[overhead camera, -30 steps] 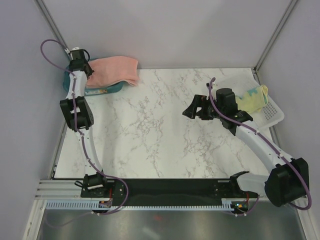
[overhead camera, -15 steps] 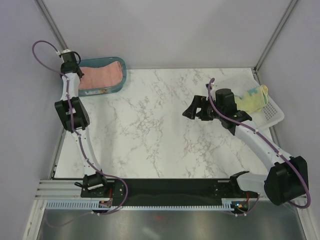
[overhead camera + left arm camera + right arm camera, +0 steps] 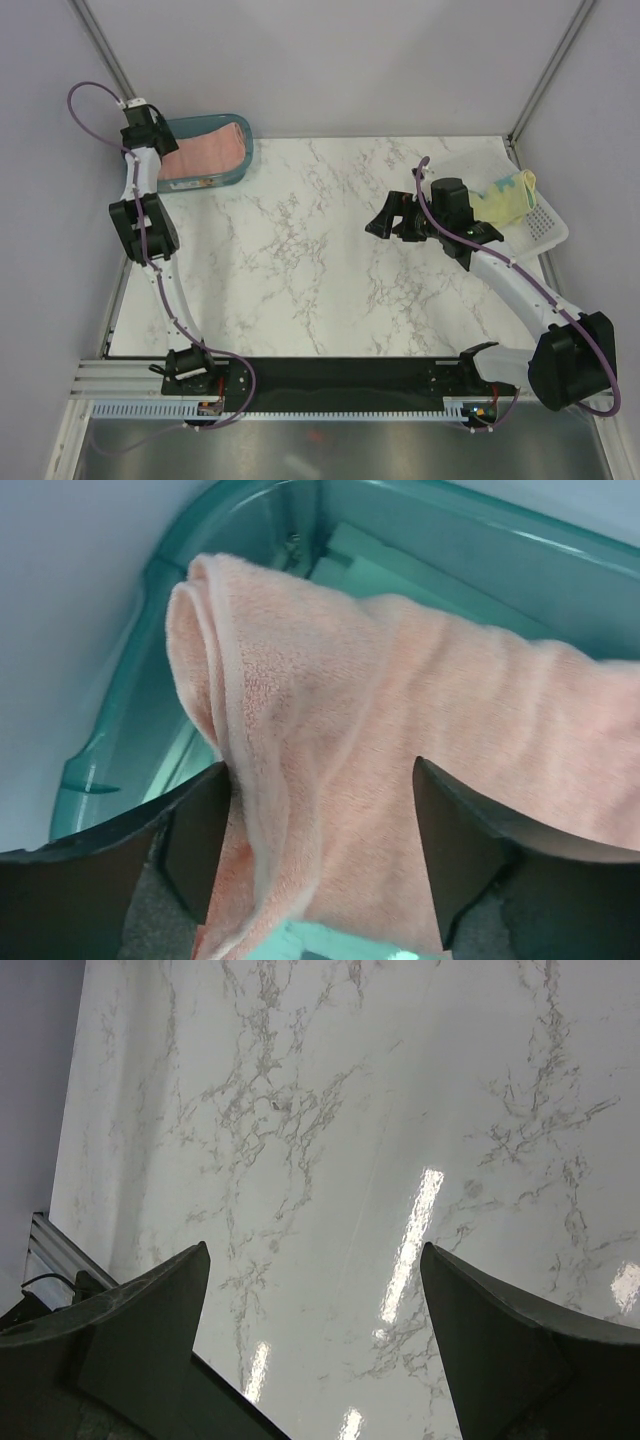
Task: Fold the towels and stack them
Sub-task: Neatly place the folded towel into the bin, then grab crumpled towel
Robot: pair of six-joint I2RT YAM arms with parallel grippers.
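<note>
The marble table (image 3: pixel 320 270) looks as it did a second ago, and my right arm has not shifted. Its right gripper (image 3: pixel 315 1248) hangs over bare marble with the fingers spread wide and nothing between them.

The change is at the far left corner. A second ago the salmon-pink towel (image 3: pixel 205 152) spilled over the rim of the teal bin (image 3: pixel 243 150) onto the table. Now it lies wholly inside the bin, and my left arm has drawn back toward the wall.

My left gripper (image 3: pixel 320 775) has its fingers parted. The towel's rolled fold lies between and just below them, brushing the left finger (image 3: pixel 195 830).

The pale yellow towel (image 3: pixel 510 195) sits in the white perforated basket (image 3: pixel 548 232), just behind my right wrist.
</note>
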